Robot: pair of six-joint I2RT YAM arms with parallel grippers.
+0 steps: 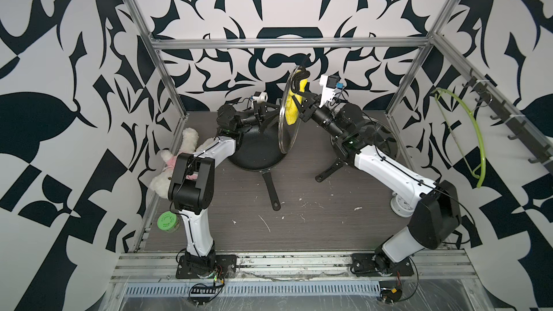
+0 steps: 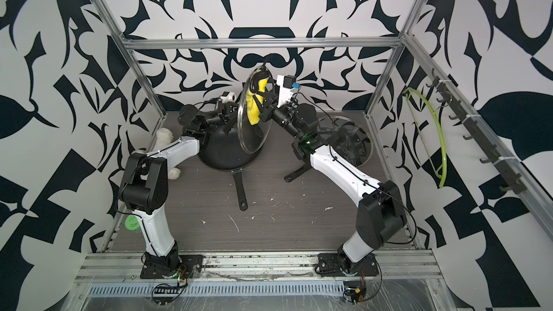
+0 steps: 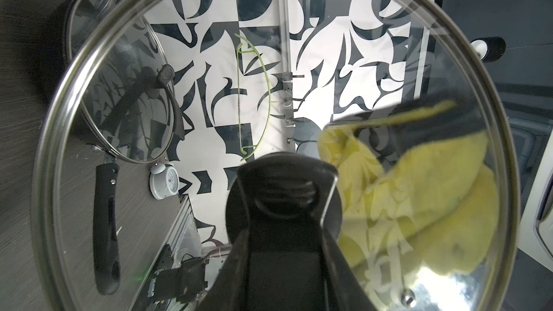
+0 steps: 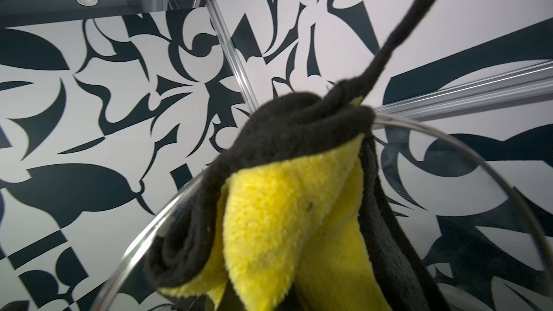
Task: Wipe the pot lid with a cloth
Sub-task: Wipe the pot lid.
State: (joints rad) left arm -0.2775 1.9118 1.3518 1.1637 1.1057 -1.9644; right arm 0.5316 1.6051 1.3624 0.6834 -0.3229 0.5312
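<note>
A round glass pot lid (image 1: pixel 285 133) with a metal rim stands on edge in the air above the black frying pan. My left gripper (image 1: pixel 264 112) is shut on its black knob (image 3: pixel 284 192), with a finger on each side of it. On the lid's other face, near the upper rim, my right gripper (image 1: pixel 300 99) is shut on the cloth (image 1: pixel 291 106), a bunched yellow fluffy cloth with black parts, and holds it against the glass. Through the glass the cloth (image 3: pixel 419 192) shows in the left wrist view. In the right wrist view the cloth (image 4: pixel 284 219) hides that gripper's fingertips.
A black frying pan (image 1: pixel 257 151) lies below the lid, its handle towards the front. At the right, under my right arm, a second pan (image 1: pixel 377 142) carries its own glass lid. A plush toy (image 1: pixel 179 157), a green-lidded jar (image 1: pixel 167 221), a white clock (image 1: pixel 399 204) and a green hanger (image 1: pixel 475 133) line the sides.
</note>
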